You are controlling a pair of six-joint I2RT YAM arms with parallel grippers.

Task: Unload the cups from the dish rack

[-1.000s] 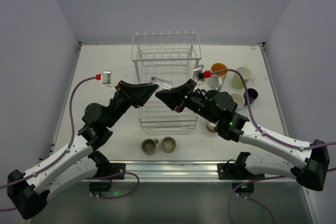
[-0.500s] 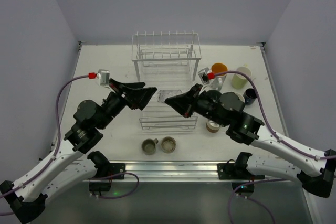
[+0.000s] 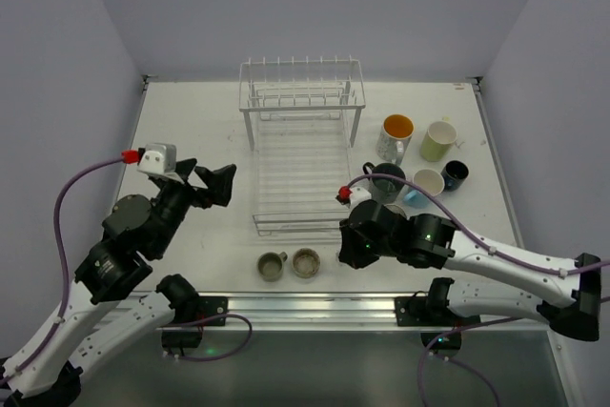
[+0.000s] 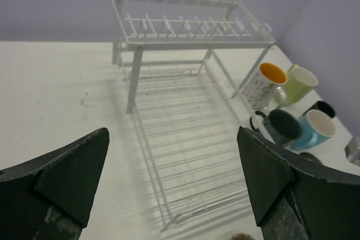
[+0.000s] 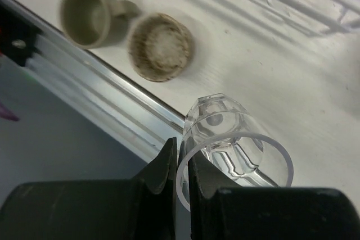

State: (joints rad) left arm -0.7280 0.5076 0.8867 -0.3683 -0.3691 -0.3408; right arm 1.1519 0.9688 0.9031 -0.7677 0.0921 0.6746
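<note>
R hand (image 5: 181,162) clamped on clear glass (image 5: 225,130) rim, over desk (image 5: 292,82) front edge, L hand (image 4: 171,172) spread wide, left of dish rack (image 3: 300,154)

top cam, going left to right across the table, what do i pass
left tool → olive cup → brown cup → orange-inside mug → yellow-green cup. The rack spans several of these, so it is left out.

Left gripper (image 4: 171,139) hangs at the left, jaws wide apart. Right gripper (image 5: 181,153) points down at the near edge, fingers pinched together
</note>
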